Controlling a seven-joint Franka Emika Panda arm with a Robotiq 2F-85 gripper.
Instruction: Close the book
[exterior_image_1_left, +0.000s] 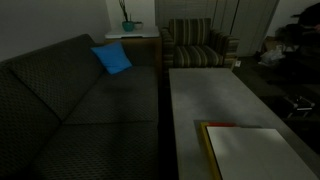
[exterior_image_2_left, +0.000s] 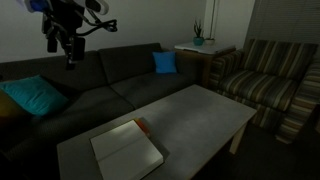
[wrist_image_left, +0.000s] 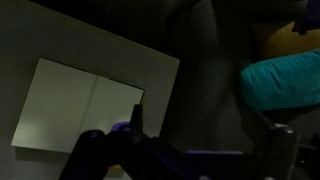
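Note:
The book (exterior_image_2_left: 127, 150) lies open on the grey coffee table (exterior_image_2_left: 205, 108), white pages up, with a red cover edge showing at its far side. It also shows in an exterior view (exterior_image_1_left: 250, 150) and in the wrist view (wrist_image_left: 80, 105). My gripper (exterior_image_2_left: 66, 52) hangs high above the sofa, well clear of the book and the table. In the wrist view its two fingers (wrist_image_left: 208, 125) stand wide apart with nothing between them. The gripper does not show in the exterior view that looks along the table.
A dark sofa (exterior_image_2_left: 110, 75) runs along the table, with a blue cushion (exterior_image_2_left: 165, 62) and a teal cushion (exterior_image_2_left: 30, 97). A striped armchair (exterior_image_2_left: 265, 80) stands at the table's far end. A side table holds a potted plant (exterior_image_2_left: 198, 38).

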